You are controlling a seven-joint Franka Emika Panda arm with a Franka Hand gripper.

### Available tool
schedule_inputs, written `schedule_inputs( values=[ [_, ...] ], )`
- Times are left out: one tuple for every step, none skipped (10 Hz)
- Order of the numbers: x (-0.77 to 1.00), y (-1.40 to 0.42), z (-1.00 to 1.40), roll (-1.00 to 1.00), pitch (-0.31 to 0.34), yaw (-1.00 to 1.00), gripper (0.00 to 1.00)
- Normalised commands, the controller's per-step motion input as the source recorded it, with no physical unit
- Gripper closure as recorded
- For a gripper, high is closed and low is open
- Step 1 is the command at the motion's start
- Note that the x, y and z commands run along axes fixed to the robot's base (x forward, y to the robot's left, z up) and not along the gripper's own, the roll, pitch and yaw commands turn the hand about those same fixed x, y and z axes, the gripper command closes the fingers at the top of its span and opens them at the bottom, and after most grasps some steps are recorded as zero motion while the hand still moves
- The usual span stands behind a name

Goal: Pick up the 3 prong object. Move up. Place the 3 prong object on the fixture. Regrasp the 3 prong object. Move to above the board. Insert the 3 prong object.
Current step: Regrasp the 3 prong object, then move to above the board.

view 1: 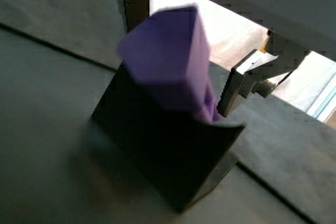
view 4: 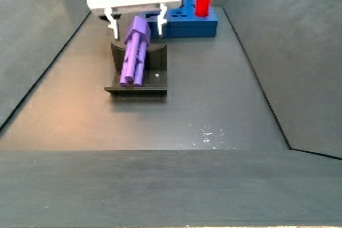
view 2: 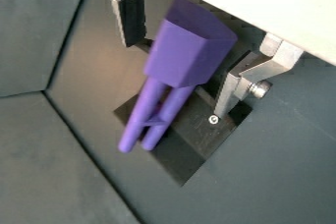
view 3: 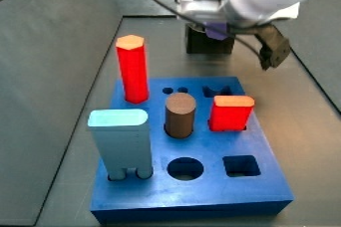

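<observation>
One light purple plastic peg with prongs, the 3 prong object (view 4: 135, 49), lying tilted on the dark L-shaped fixture (view 4: 139, 84): prongs down on the base plate, blunt end leaning up against the upright, as seen in both wrist views (view 2: 178, 76). Gripper (view 4: 134, 16) poised just above the blunt end, silver finger plates (view 2: 241, 83) spread apart on either side, not touching the peg in these views. Judged to be the regrasp step, with the peg already set down. Best done by lowering straight along the peg's lean, centring the pads on the flat flanks of the blunt end, then closing evenly so the peg does not twist or slide off the base plate. Beyond, the thick blue rectangular board (view 3: 200, 171) with a tall red hexagonal post (view 3: 132, 69), a brown cylinder (view 3: 180, 115), and open holes near its front edge awaiting the insertion.
</observation>
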Motion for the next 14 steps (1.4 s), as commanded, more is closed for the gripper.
schedule_inputs(
  values=[
    [0.09, -0.02, -0.31, 0.08, -0.008, 0.05, 0.0],
    [0.0, 0.0, 0.0, 0.0, 0.0, 0.0, 1.0],
    [0.02, 0.25, 1.0, -0.03, -0.004, 0.12, 1.0],
    [0.02, 0.25, 1.0, -0.04, -0.008, 0.11, 1.0],
    [0.01, 0.23, 1.0, -0.05, -0.026, 0.08, 1.0],
    [0.01, 0.21, 1.0, -0.05, -0.045, 0.05, 1.0],
    [0.0, 0.2, 1.0, -0.04, -0.054, 0.03, 1.0],
    [0.0, 0.19, 1.0, -0.05, -0.052, 0.01, 1.0],
    [-0.01, 0.18, 1.0, -0.05, -0.047, -0.01, 1.0],
    [-0.02, 0.17, 1.0, -0.05, -0.043, -0.03, 1.0],
    [-0.02, 0.16, 1.0, -0.06, -0.035, -0.03, 1.0],
    [-0.03, 0.15, 1.0, -0.06, -0.027, -0.04, 1.0],
    [-0.04, 0.13, 1.0, -0.07, -0.011, -0.04, 1.0],
    [-0.04, 0.13, 1.0, -0.07, -0.005, -0.04, 1.0]
  ],
)
